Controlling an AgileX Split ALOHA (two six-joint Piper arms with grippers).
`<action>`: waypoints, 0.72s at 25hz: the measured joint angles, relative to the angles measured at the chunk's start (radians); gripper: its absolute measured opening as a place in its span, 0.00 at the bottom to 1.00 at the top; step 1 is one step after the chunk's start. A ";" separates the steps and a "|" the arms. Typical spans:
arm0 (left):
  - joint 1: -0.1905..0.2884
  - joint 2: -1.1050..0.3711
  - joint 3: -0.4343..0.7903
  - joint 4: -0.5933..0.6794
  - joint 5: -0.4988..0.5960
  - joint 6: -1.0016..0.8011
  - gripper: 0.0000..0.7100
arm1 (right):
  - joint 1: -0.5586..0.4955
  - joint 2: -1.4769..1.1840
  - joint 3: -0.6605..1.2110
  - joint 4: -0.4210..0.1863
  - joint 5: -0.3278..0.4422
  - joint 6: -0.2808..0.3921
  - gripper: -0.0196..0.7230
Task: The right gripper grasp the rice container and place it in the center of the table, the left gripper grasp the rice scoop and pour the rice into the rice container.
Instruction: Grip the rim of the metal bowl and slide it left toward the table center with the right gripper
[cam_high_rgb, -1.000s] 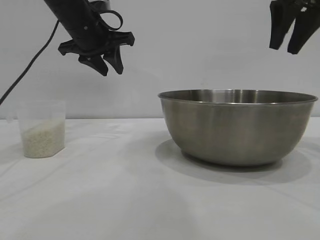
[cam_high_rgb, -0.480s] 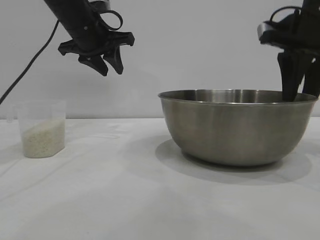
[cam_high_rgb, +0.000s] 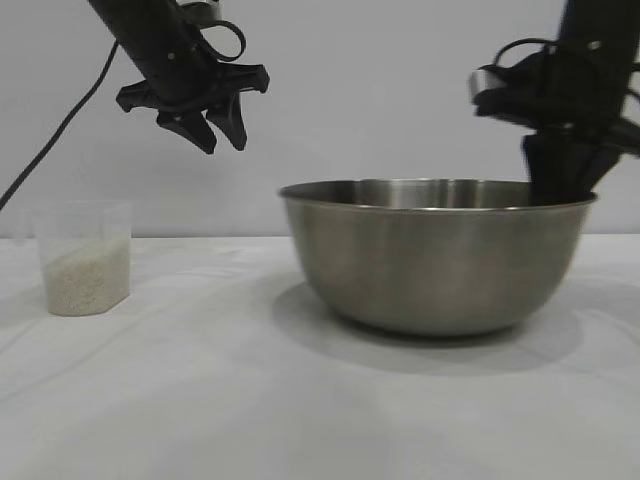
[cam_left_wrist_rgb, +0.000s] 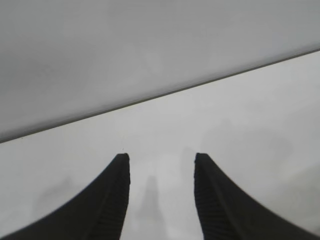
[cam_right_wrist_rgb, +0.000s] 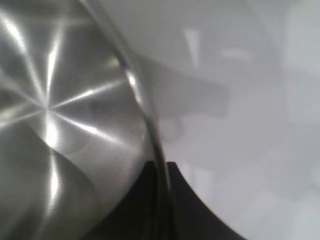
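White, faintly wrinkled table (cam_high_rgb: 300, 400): large brushed-steel rice container (cam_high_rgb: 435, 260) stands right of centre, its rim pinched between the closed right gripper (cam_right_wrist_rgb: 159, 200). Left gripper (cam_high_rgb: 215, 125), part open and empty, hovers to the right of the clear plastic rice scoop (cam_high_rgb: 85, 257) holding white rice (cam_high_rgb: 85, 280).

table (cam_high_rgb: 200, 400): white | left: rice scoop (cam_high_rgb: 84, 258) | right: rice container (cam_high_rgb: 435, 258)

No text, label, brand, number or sign can be read anywhere here.
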 joint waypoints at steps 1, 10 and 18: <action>0.000 -0.002 0.000 0.000 0.000 0.000 0.38 | 0.018 0.002 0.000 0.010 -0.012 0.000 0.03; 0.000 -0.005 0.000 0.000 0.005 0.000 0.38 | 0.058 0.002 0.000 0.041 -0.053 -0.009 0.42; 0.000 -0.010 0.000 0.002 0.008 0.000 0.38 | 0.058 -0.100 0.013 0.041 -0.115 -0.032 0.69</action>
